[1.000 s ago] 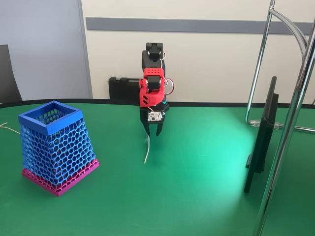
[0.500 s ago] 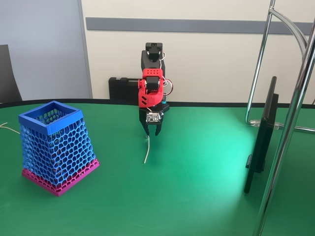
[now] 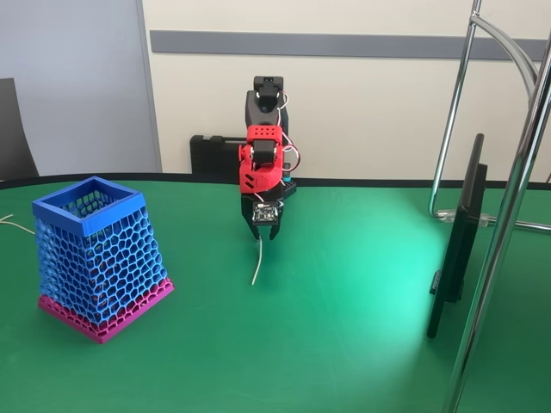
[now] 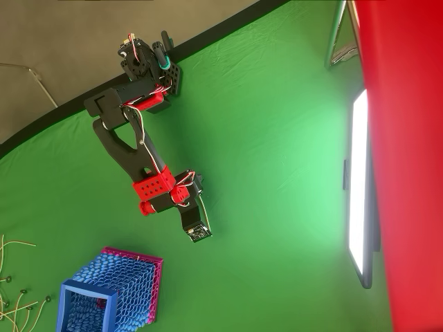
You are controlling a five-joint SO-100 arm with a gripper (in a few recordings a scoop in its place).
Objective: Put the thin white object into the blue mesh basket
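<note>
My end effector [image 3: 263, 235] points straight down over the green table [image 3: 344, 344], its black fingers still apart at the far end of the thin white object [image 3: 256, 263]. The stick lies on the cloth with a slight curve, not yet held. In the overhead view my end effector [image 4: 199, 234] shows as a black wedge with a small circuit board at its tip, and the white stick [image 4: 203, 213] runs as a thin line alongside it. Above my fingers sits the red wrist block, and past that the black links rise to my base at the far edge of the table.

To the left of my end effector in the fixed view, well apart and nearer the camera, the blue mesh basket [image 3: 96, 258] stands upright on its magenta base, open mouth up. In the overhead view the basket [image 4: 111, 294] lies below and left of my tip.

To the right of my end effector, well apart, a flat screen [image 3: 458, 241] stands edge-on, with chrome stand poles [image 3: 508, 215] beside it. Thin pale wires [image 4: 14, 290] lie on the table at the far left, beyond the basket.
</note>
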